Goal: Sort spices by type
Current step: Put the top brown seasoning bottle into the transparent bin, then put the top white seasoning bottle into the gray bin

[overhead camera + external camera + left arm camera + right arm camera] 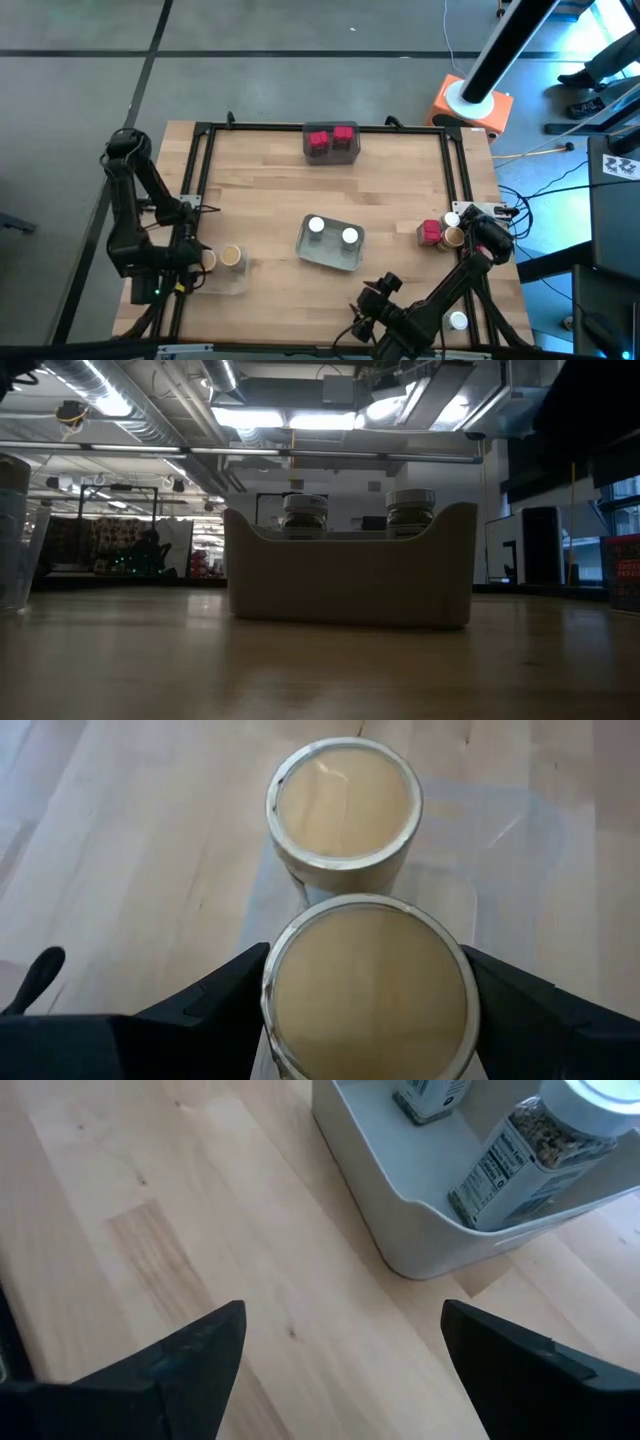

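My left gripper [203, 262] is at the table's left near corner, over a clear tray [222, 283], shut on a tan-topped jar [368, 990]. A second tan-topped jar [343, 805] stands just beyond it in the tray [231, 257]. The grey tray [330, 243] in the middle holds two white-topped jars [316, 225] [350, 236]. The far tray [332, 143] holds two red blocky jars. A red jar [431, 232], a tan-topped jar [452, 238] and a white-topped jar [452, 218] stand near the right edge. My right gripper [368, 318] hangs open over bare wood near the grey tray [450, 1230]. My left gripper holds the tan-topped jar just below its lid rim [275, 1010], pinched between the two fingers [215, 1005], one on each side of the round body. The jar stands upright in the hold, over the clear tray. Whether its base rests on the tray does not show.
A black frame [200, 160] runs along the table's left, far and right sides. Another white-topped jar [458, 321] lies by the right arm at the near right corner. The low view shows the grey tray [350, 575] ahead, with bare wood on either side.
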### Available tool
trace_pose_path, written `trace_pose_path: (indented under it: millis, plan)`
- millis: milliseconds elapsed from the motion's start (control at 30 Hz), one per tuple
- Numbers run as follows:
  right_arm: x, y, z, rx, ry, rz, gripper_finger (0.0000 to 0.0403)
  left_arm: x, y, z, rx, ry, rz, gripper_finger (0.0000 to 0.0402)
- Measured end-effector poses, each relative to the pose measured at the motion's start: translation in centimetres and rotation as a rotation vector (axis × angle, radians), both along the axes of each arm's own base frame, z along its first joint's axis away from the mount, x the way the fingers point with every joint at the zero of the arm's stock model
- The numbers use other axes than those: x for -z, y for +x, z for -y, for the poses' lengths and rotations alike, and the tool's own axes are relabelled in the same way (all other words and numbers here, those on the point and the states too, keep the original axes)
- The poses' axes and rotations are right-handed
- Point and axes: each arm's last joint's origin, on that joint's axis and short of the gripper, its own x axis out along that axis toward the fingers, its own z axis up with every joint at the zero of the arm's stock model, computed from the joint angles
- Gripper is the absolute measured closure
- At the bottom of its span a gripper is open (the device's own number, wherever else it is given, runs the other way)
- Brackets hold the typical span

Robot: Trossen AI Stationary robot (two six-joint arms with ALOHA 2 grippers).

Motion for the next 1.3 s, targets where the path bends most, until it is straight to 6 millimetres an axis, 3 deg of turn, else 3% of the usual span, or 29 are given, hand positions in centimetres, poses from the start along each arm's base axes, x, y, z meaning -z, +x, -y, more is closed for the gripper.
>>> trace_pose_path:
  millis: [333,533,733,900,1100,1200,1300]
  plan:
    - [0.0,0.1,-0.1,-0.001,0.010,0.010,0.0068,2.2,-1.1,-0.7,-0.025,-0.008,0.072,0.0133]
    - [0.1,0.1,-0.1,-0.002,0.015,0.002,0.0068,2.4,-1.1,-0.7,-0.033,-0.013,0.073,0.0131]
    - [0.0,0.1,-0.1,-0.018,0.003,-0.007,0.0068,2.1,-1.3,-0.7,-0.045,-0.026,-0.009,0.0088]
    - [0.1,0.1,-0.1,-0.021,0.001,-0.009,0.0068,0.6,-1.4,-1.0,-0.028,-0.055,-0.008,0.0063]
    - [0.0,0.5,0.4,-0.028,-0.030,-0.019,0.0068,-2.6,-0.8,-1.8,-0.020,-0.156,0.059,0.0065]
    - [-0.2,0.9,1.2,-0.007,-0.057,-0.025,0.0068,-3.7,-0.3,-2.4,-0.035,-0.180,0.163,0.0066]
    - [-1.7,1.2,2.7,-0.006,-0.081,-0.042,0.0068,-4.4,0.3,-3.2,-0.076,-0.184,0.240,0.0066]
